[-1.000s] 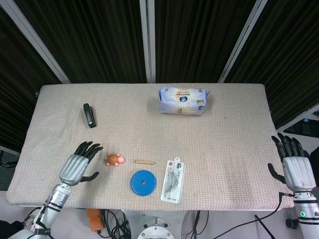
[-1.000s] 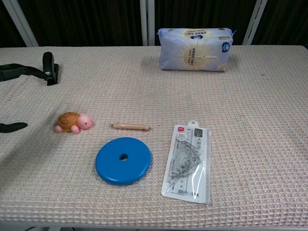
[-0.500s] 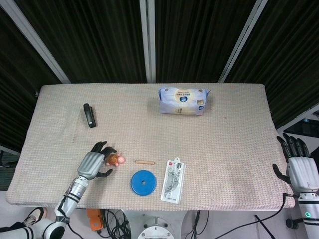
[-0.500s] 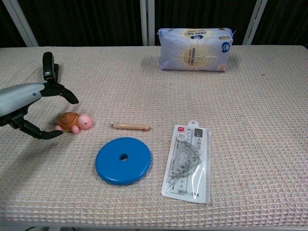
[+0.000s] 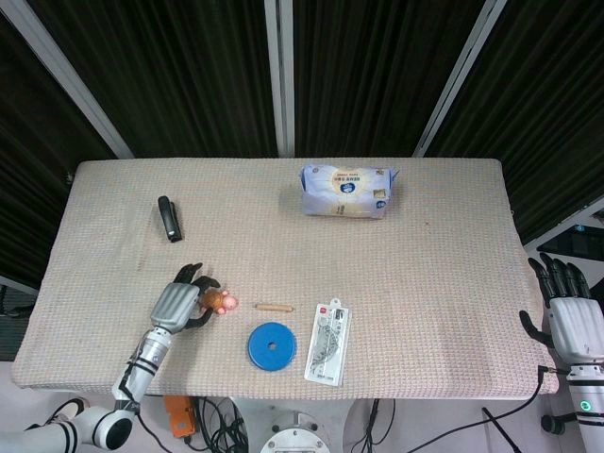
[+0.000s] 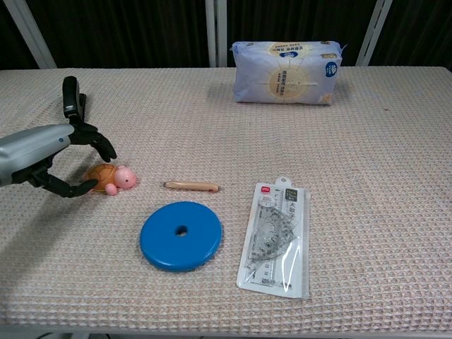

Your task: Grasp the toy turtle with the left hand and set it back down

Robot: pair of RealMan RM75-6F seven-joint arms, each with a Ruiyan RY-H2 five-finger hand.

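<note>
Your left hand (image 6: 44, 161) sits low over the near-left part of the table (image 5: 453, 311), its dark fingers (image 6: 99, 145) curled around the toy turtle (image 6: 109, 177). In the chest view the thumb tip touches the shell's near side while the upper fingers arch over the back of the shell; whether those upper fingers press on it you cannot tell from here. The turtle lies on the cloth, its pink head pointing to the right, away from your palm, and the shell is tucked just inside the reach of your fingers. From the head view the same hand (image 5: 178, 304) flanks the turtle with its fingers, leaving the head and most of the shell showing. So you have a closing grasp on the turtle, with the toy not lifted.

Your right hand (image 5: 569, 312) hangs off the table's right edge, fingers spread and holding nothing.

Just right of the turtle lies a small wooden stick (image 6: 191, 186), and near it, toward you, a blue disc (image 6: 181, 235). Beside the disc is a packaged ruler set (image 6: 276, 238). A black stapler (image 6: 70, 99) lies behind your left hand, and a tissue pack (image 6: 286, 71) stands at the far side.
</note>
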